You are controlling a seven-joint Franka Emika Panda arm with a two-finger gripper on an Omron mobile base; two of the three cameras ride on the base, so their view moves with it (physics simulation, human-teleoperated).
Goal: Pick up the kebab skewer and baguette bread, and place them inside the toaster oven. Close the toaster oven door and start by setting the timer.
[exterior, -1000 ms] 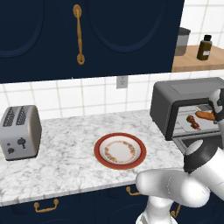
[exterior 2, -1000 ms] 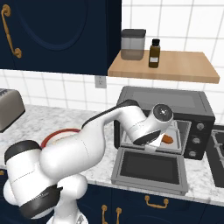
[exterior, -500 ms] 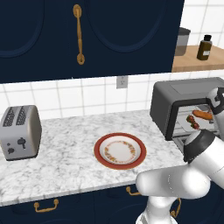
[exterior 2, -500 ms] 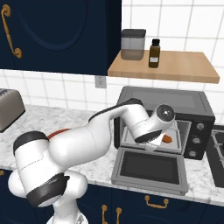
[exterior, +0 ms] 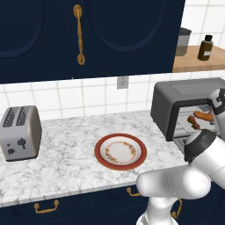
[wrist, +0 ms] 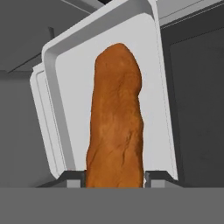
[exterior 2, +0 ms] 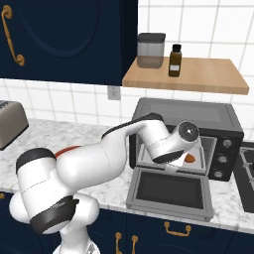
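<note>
jaws part-open and pressed to either side of the bread (wrist: pixel 116 118), which fills the gap between the two fingertips (wrist: pixel 72 178); judged a firm grip, not a mere touch.

hand view: gripper (wrist: pixel 114 179) looks along the bread, which points away over a pale tray (wrist: pixel 151 52) inside the dark oven (wrist: pixel 197 96). whether the bread's far end rests on the tray or hangs just above it cannot be told.

left base view: arm reaches to the far right, into the open front of the oven (exterior: pixel 180 94). inside, the skewer (exterior: pixel 193 122) lies on the rack, with the bread (exterior: pixel 203 115) just beside it. plate (exterior: pixel 121 151) on the counter (exterior: pixel 66 149) carries nothing of the task. toaster (exterior: pixel 19 132) stands well apart at the left.

right base view: door (exterior 2: pixel 168 191) lies dropped open and flat in front of the oven (exterior 2: pixel 188 111). hand sits in the opening; one end of the bread (exterior 2: pixel 189 158) peeps out beside it.

progress, as judged: skewer already in; bread inside the cavity but not yet released. left to do: let go, draw the arm out, lift the door shut, set the timer with a knob (exterior 2: pixel 226 143) on the right panel.
</note>
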